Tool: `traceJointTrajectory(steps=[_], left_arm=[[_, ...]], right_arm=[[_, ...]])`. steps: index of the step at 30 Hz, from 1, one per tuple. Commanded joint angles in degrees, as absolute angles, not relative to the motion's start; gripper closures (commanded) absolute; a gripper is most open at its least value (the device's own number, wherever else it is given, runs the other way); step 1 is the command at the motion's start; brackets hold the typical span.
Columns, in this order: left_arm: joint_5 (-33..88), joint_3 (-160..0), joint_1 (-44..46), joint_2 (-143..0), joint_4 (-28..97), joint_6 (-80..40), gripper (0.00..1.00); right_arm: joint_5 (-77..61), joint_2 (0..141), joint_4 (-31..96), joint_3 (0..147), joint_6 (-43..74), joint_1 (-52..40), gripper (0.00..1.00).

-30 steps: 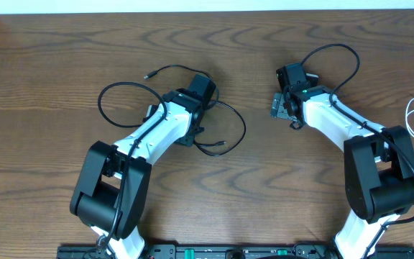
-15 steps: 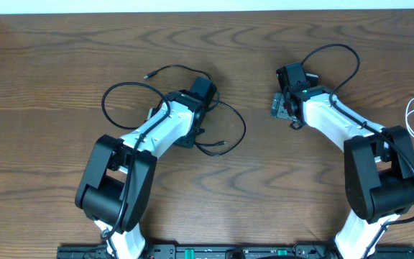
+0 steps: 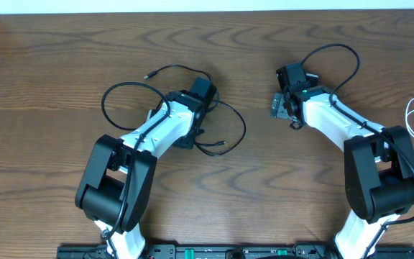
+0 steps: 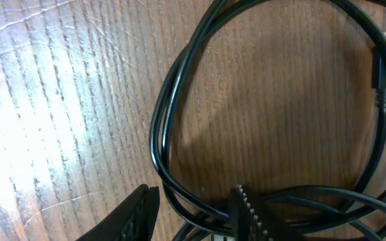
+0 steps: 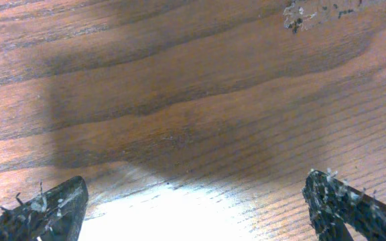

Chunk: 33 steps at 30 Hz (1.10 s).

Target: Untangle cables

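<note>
Thin black cord with small plug ends (image 3: 103, 106): overhead, left of centre on brown wooden table (image 3: 63, 43), one loop to the right of left arm (image 3: 157, 126), a tail to the upper left. Short white cord (image 3: 409, 114): coiled at far right edge, well apart from the black one, behind right arm (image 3: 329, 115). Looks separated already, judging by that gap; remaining job probably the black cord's own overlapping loops.

Left wrist view: left gripper (image 4: 193, 214) at bottom edge, jaws partly apart, straddling two or three black strands, not pinching them as far as visible. Big double loop rising above the fingers into frame centre; plug (image 4: 380, 73) at upper right. Strands entering the gap from upper left, running off to lower right past the ribbed finger. Long axis of the bundle roughly diagonal across the jaw gap, so closing here likely grabs several strands at once.

Right wrist view: right gripper (image 5: 193, 214) wide open, nothing between the fingers, bare wood only. No cord in frame.

Nearest arm to black cord: left, directly over it. Nearest to white: right.
</note>
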State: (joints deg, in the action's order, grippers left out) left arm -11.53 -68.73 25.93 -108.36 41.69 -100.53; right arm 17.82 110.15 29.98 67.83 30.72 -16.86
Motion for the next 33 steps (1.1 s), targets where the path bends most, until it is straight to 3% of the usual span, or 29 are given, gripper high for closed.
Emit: traceJointTrajectory(steps=[1, 14, 23, 33], left_arm=[[-12.5, -68.5, 25.8, -109.0, 42.3, -100.8, 0.61], [-12.5, -68.5, 25.7, -110.9, 41.3, -100.9, 0.61], [-12.5, -68.5, 25.7, -110.8, 41.1, -100.8, 0.92], [-13.3, -68.5, 25.7, -107.9, 41.8, -98.8, 0.92]], right_arm=[[18.9, 110.6, 30.0, 68.5, 30.1, -17.3, 0.01], [18.9, 110.6, 30.0, 68.5, 30.1, -17.3, 0.01], [18.9, 110.6, 30.0, 68.5, 30.1, -17.3, 0.01], [18.9, 110.6, 30.0, 68.5, 30.1, -17.3, 0.01]])
